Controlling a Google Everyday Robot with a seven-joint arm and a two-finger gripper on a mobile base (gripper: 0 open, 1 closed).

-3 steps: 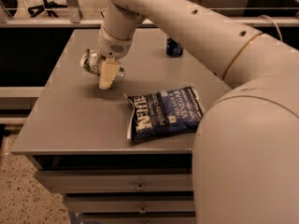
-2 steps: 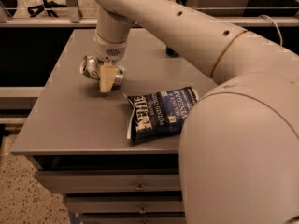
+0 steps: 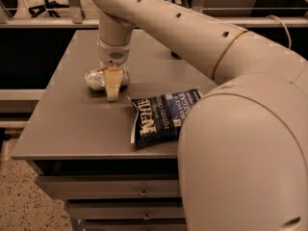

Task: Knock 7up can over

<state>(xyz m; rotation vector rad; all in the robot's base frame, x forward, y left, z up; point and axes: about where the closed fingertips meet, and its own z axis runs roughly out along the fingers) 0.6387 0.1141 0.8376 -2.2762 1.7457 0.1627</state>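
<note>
At the far left, speckled floor [image 3: 19, 201] shows below the grey worktop [image 3: 62, 124], which has drawers [image 3: 120, 189] under its front edge. On the left-centre of the worktop, the 7up can [image 3: 95, 79] appears to lie on its side, its silvery body running left to right. The end effector [image 3: 112, 87] points straight down at the can's right part, and its pale cream tip stands in front of the can and touches the worktop. It cannot be told how far open the end effector is or whether it has hold of the can. To the right, near the front edge, a dark blue chip bag [image 3: 161, 115] lies flat, only a small gap from the can. The cream arm [image 3: 192, 28] sweeps from the wrist up and right, and its bulky lower segment covers the bag's right end.
</note>
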